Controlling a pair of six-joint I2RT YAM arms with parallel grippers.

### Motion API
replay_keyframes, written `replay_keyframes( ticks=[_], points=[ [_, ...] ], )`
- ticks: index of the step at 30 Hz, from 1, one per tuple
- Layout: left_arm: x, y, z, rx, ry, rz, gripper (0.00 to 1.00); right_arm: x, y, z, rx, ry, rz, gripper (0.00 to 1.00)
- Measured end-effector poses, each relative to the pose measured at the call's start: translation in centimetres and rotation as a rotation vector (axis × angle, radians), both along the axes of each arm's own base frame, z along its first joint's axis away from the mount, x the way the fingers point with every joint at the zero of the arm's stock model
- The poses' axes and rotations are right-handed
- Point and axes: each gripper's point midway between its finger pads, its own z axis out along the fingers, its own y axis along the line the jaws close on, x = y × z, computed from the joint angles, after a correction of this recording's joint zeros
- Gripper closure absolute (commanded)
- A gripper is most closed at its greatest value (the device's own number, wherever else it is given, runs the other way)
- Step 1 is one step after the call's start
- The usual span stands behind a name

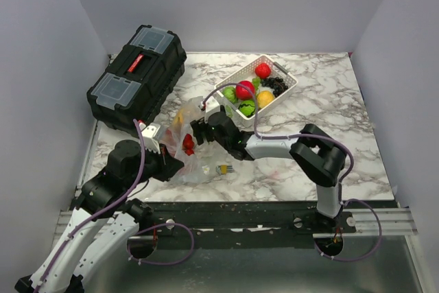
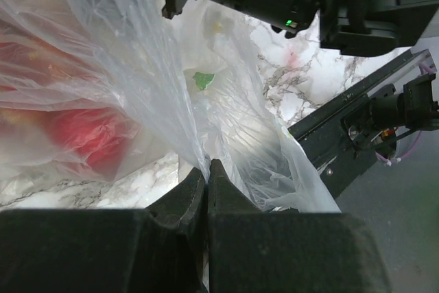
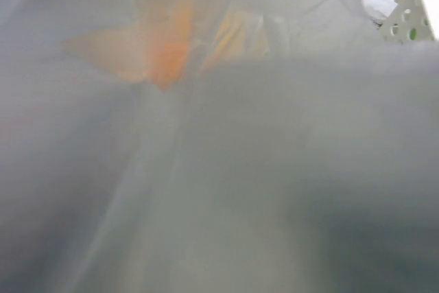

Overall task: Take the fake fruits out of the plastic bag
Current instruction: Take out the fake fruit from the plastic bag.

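The clear crinkly plastic bag (image 1: 195,162) lies left of the table's middle. A red fruit (image 1: 187,143) and a yellow-orange one (image 1: 180,118) show through it. My left gripper (image 1: 180,164) is shut on the bag's near edge; in the left wrist view its tips (image 2: 208,166) pinch the film (image 2: 137,66), with a red fruit (image 2: 89,135) and a green piece (image 2: 203,79) behind it. My right gripper (image 1: 197,132) is pushed into the bag's mouth. Bag film (image 3: 219,190) blankets the right wrist view and hides the fingers; an orange shape (image 3: 164,46) glows through.
A white slotted basket (image 1: 282,68) at the back holds a red fruit (image 1: 263,70), an apple (image 1: 245,90), green pieces (image 1: 247,107) and dark grapes (image 1: 278,85). A black toolbox (image 1: 137,73) stands at the back left. A small pale piece (image 1: 223,169) lies beside the bag.
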Motion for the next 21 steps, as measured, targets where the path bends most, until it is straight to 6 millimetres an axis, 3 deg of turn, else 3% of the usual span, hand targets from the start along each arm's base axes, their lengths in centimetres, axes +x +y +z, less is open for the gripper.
replay_keyframes(
  ticks=[5,8,17,21],
  points=[
    [0.0,0.0,0.0,0.0,0.0,0.0,1.0,1.0,1.3,-2.3,-0.047,0.011,0.008,0.1],
    [0.0,0.0,0.0,0.0,0.0,0.0,1.0,1.5,1.7,-3.1,-0.069,0.011,0.002,0.16],
    [0.0,0.0,0.0,0.0,-0.001,-0.001,1.0,2.5,1.9,-2.8,-0.093,-0.016,-0.025,0.59],
    [0.0,0.0,0.0,0.0,-0.001,-0.002,1.0,2.5,1.9,-2.7,-0.093,-0.017,-0.03,0.68]
  ],
)
